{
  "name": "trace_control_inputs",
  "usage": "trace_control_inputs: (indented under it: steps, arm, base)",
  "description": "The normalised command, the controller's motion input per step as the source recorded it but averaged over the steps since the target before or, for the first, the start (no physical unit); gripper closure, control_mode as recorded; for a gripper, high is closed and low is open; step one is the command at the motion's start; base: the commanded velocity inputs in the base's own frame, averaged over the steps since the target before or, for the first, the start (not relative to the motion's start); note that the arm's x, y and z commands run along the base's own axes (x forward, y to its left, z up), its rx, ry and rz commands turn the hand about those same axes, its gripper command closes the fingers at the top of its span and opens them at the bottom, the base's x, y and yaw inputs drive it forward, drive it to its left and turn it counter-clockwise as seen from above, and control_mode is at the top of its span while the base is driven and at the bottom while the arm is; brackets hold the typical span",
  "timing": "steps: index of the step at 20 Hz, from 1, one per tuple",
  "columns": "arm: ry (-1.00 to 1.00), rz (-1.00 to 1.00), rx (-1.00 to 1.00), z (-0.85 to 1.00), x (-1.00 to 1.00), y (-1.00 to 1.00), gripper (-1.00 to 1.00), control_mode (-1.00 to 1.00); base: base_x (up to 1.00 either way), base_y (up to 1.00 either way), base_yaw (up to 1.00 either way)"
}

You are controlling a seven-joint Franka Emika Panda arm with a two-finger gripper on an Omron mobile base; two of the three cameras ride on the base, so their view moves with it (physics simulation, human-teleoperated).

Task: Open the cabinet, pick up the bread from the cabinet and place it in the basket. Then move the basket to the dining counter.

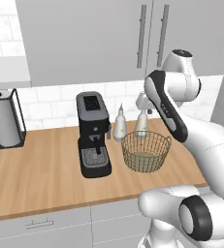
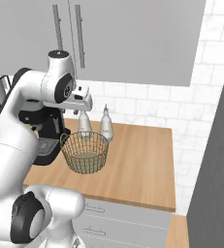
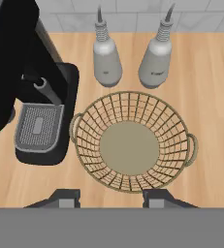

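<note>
The gripper (image 3: 111, 197) hangs over the basket (image 3: 133, 140), its dark tips parted and holding nothing. The basket is a round, tan wire-mesh bowl with a thicker rim and two small side loops, sitting upright on the pale wood bench (image 1: 45, 174). Beside the basket stands a black coffee machine (image 1: 94, 133); just behind it, two grey bottles (image 3: 106, 60). Above, the cabinet (image 1: 84, 38) has flat grey doors, closed.
</note>
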Motion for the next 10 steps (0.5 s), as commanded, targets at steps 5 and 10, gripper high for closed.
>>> trace_control_inputs:
  steps: [5,10]
  arm:
    - [-0.07,0.00,0.00,-0.01,-0.50,-0.01,-1.00,-1.00]
    - [-0.48,-0.08,0.00,0.39,-0.28,0.00,-1.00,-1.00]
  base:
    - [0.00,0.00,0.00]
    - [0.00,0.00,0.00]
